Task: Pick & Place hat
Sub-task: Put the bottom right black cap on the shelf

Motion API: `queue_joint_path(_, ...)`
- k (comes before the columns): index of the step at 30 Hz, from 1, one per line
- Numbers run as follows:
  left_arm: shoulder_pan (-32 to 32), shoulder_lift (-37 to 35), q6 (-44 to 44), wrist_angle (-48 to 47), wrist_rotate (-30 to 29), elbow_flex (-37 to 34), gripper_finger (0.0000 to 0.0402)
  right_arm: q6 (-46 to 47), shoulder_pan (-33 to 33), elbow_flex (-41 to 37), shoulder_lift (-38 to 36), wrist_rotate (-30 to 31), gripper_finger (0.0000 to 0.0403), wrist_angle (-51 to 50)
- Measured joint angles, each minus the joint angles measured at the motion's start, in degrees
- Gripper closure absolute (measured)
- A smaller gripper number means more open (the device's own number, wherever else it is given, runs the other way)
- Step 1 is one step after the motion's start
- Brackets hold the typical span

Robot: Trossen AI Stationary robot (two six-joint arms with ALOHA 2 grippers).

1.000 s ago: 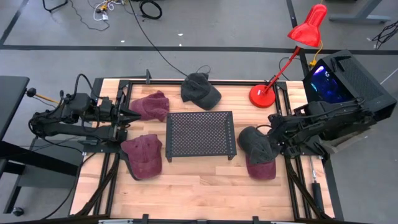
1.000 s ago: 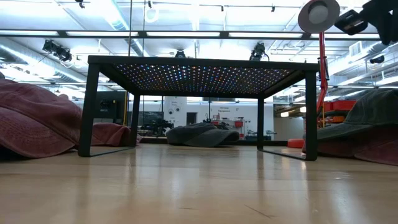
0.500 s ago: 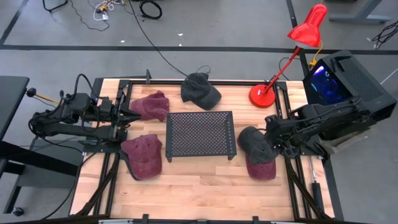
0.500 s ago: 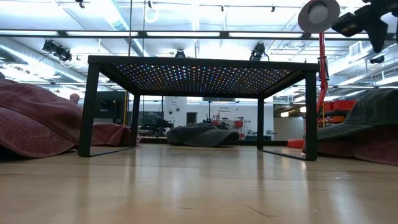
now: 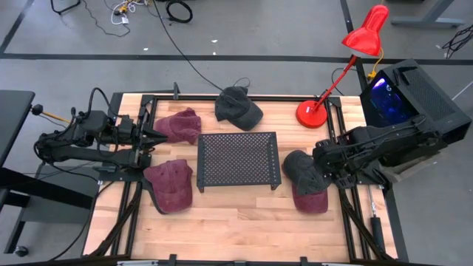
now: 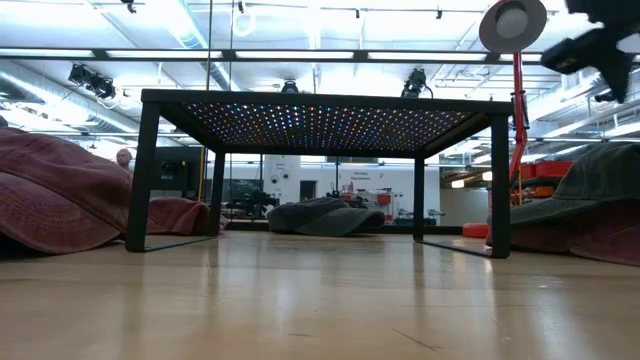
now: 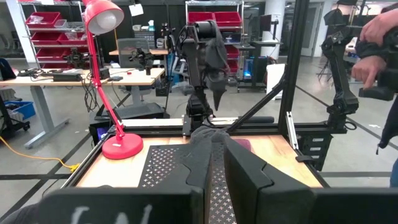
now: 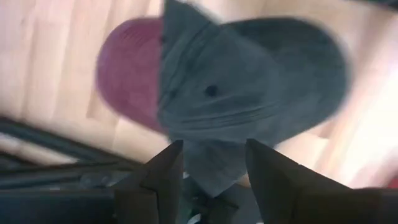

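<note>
The right hand (image 5: pixel 323 168) is being held directly above the grey hat (image 5: pixel 301 168), which is lying at the right side of the wooden surface (image 5: pixel 236 214), just beside the black mesh stand (image 5: pixel 238 159) and overlapping a maroon hat (image 5: pixel 311 200) beneath it. In the right wrist view the two fingers (image 8: pixel 163 167) are being shown spread apart with nothing between them, the grey hat (image 8: pixel 249 81) lying below and clear of them; the hand is being judged released. The left hand (image 5: pixel 151 137) is being kept idle at the left edge of the surface, between two maroon hats, its fingers nearly closed on nothing.

The hat is being assessed as light, soft cloth, likely to fold and sag when lifted, with only the brim offering stiffness. A pinch on the brim edge or a gathered fold of the crown is being recommended. Care is being advised that the maroon hat below is not being caught in the same pinch.
</note>
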Motion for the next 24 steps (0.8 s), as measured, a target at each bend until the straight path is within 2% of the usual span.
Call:
queue_joint_path(13, 0.0, 0.0, 0.0, 0.0, 0.0, 0.0, 0.0353, 6.8, 9.4, -4.6, 0.1, -7.6, 0.0227, 4.6)
queue_joint_path(24, 0.0, 0.0, 0.0, 0.0, 0.0, 0.0, 0.0353, 12.0, 13.7, -9.8, 0.1, -8.4, 0.0227, 13.0)
